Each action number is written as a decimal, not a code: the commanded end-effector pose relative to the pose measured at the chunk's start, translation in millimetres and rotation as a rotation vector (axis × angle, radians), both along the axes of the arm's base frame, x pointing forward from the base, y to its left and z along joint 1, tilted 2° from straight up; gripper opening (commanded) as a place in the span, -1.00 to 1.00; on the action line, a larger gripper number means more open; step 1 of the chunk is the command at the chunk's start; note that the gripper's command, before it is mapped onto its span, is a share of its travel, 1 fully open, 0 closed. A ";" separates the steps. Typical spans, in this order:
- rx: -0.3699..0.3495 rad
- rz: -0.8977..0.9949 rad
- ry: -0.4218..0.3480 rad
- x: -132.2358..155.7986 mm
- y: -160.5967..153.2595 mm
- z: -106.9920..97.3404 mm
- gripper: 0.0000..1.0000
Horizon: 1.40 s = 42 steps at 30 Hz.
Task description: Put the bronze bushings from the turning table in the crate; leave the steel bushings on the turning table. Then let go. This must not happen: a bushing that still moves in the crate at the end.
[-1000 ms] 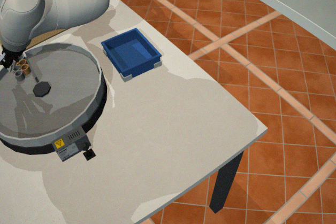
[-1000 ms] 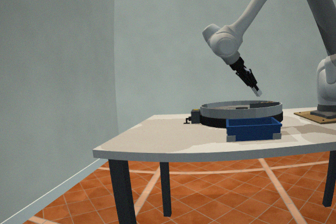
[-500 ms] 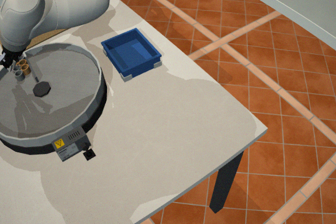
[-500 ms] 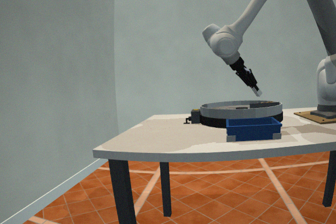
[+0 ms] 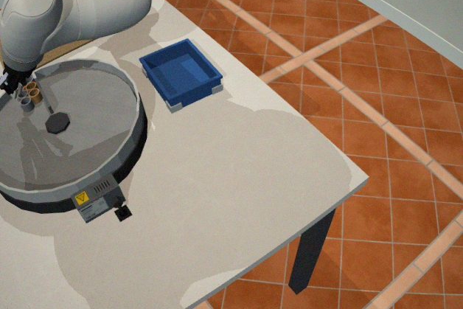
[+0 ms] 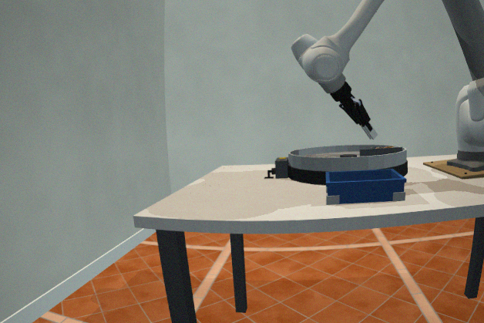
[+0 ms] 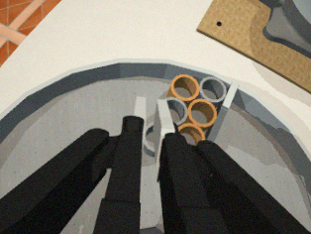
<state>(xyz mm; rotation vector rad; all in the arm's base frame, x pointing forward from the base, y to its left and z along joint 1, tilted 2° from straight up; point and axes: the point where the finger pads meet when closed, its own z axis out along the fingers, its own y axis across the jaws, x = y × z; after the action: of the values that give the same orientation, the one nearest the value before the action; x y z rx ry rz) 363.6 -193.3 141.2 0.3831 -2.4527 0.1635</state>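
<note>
The turning table (image 5: 105, 110) (image 6: 336, 163) (image 7: 94, 109) carries a tight group of upright, open rings beside its divider. Three are bronze: one bronze bushing (image 7: 171, 91) at the back, another bronze bushing (image 7: 216, 113) by the divider, and a third bronze bushing (image 7: 198, 130) partly behind a finger. Three are steel: a steel bushing (image 7: 224, 89) at the back right, a steel bushing (image 7: 184, 118) in the middle and one mostly hidden by the fingertips. My gripper (image 6: 370, 136) (image 7: 149, 113) is open and empty, tilted above the turning table. The blue crate (image 5: 194, 96) (image 6: 364, 191) is empty.
The divider (image 7: 223, 114) stands up from the disc beside the bushings. A dark hub (image 5: 57, 122) sits at the disc's centre. A raised wall rings the disc. A control box (image 5: 98, 200) with a black knob projects from its side. The arm's wooden base plate (image 7: 243, 37) lies behind.
</note>
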 end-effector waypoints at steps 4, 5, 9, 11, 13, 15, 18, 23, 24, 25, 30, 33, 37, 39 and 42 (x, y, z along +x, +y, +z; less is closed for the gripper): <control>0.000 0.000 0.000 0.0 0.0 0.1 -0.87; 0.000 0.000 0.000 0.0 0.0 0.1 -0.87; 0.000 0.000 0.000 0.0 0.0 0.1 -0.87; 0.000 0.000 0.000 0.0 0.0 0.1 -0.87; 0.000 0.000 0.000 0.0 0.0 0.1 -0.87; 0.000 0.000 0.000 0.0 0.0 0.1 -0.87; 0.000 0.000 0.000 0.0 0.0 0.1 -0.87; 0.000 0.000 0.000 0.0 0.0 0.1 -0.87; 0.000 0.000 0.000 0.0 0.0 0.1 -0.87; 0.000 0.000 0.000 0.0 0.0 0.1 -0.87; 0.000 0.000 0.000 0.0 0.0 0.1 -0.87; 0.000 0.000 0.000 0.0 0.0 -1.7 -0.87; 0.000 0.000 0.000 0.3 0.0 -8.9 -0.87; 0.000 0.000 0.000 0.6 0.0 -17.6 -0.87; 0.000 0.000 0.000 0.7 -0.1 -22.2 -0.87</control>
<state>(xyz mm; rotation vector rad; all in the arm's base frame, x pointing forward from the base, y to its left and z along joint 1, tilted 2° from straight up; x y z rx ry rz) 364.2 -193.4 120.1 0.3831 -2.4528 0.1635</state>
